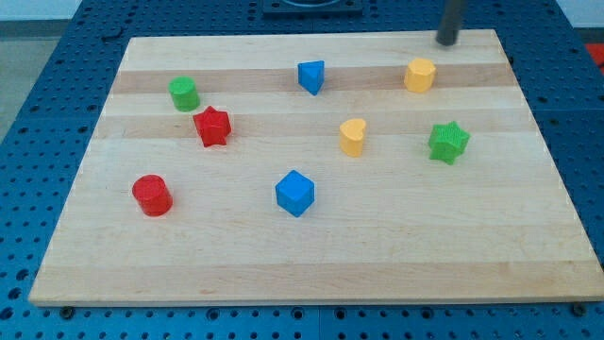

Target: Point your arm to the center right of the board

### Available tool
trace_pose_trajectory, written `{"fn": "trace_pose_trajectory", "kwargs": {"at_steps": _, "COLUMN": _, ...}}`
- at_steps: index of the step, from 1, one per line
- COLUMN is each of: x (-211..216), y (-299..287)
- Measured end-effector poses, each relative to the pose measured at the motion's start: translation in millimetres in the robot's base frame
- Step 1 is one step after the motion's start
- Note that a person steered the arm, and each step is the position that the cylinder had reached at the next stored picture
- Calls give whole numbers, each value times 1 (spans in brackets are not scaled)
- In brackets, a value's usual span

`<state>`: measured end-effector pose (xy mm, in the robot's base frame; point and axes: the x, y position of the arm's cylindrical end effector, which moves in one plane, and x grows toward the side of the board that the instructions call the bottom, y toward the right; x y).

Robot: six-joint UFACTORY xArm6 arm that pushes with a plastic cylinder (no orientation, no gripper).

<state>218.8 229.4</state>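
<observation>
Pale wooden board (311, 255) fills your camera view, resting on a blue perforated table (38, 94). Your tip (445, 42), the rod's dark lower end, sits at the board's top edge, toward the view's right, above and just right of the yellow hexagonal block (420, 75); the two are apart. No fingers exist on this rod, so there is nothing to report as wide or narrow.

You have open wood along the right edge, below the tip. The green star block (448, 142) stands nearest that centre-right area, with the yellow heart block (352, 137) to its left.

Elsewhere:
- blue triangular block (310, 76), top centre
- blue cube (294, 193), lower centre
- green cylinder (184, 93), red star block (212, 127) and red cylinder (151, 195), left
</observation>
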Motion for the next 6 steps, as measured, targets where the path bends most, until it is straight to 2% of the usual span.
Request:
{"fn": "trace_pose_trajectory", "kwargs": {"at_steps": 2, "x": 3, "y": 6}}
{"fn": "trace_pose_trajectory", "kwargs": {"at_steps": 3, "x": 55, "y": -9}}
{"fn": "trace_pose_trajectory", "kwargs": {"at_steps": 5, "x": 70, "y": -8}}
{"fn": "trace_pose_trajectory", "kwargs": {"at_steps": 6, "x": 116, "y": 38}}
